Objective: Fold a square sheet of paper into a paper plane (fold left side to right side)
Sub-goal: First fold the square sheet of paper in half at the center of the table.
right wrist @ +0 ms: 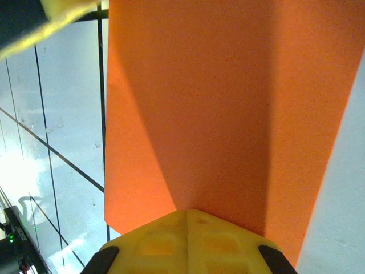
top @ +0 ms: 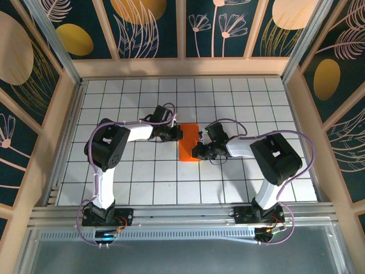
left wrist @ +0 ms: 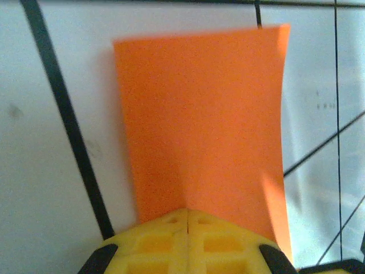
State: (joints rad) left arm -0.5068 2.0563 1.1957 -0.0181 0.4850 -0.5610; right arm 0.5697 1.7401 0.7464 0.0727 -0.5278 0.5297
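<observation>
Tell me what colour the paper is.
Bright orange. The thin paper sheet shows best in the left wrist view.

White gridded tabletop (top: pixel 142 182), wooden surround (top: pixel 182 67), dark panels with leaf and circle patterns (top: pixel 151 25)

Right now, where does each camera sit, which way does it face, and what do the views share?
Top external: above and behind the bases, facing down at the table; left arm, right arm, left gripper and right gripper at the paper.
Left wrist: on the left arm, facing along its shut fingers onto the paper.
Right wrist: on the right arm, facing along its shut fingers onto the paper.
Shared: all three see the paper and grid table.
</observation>
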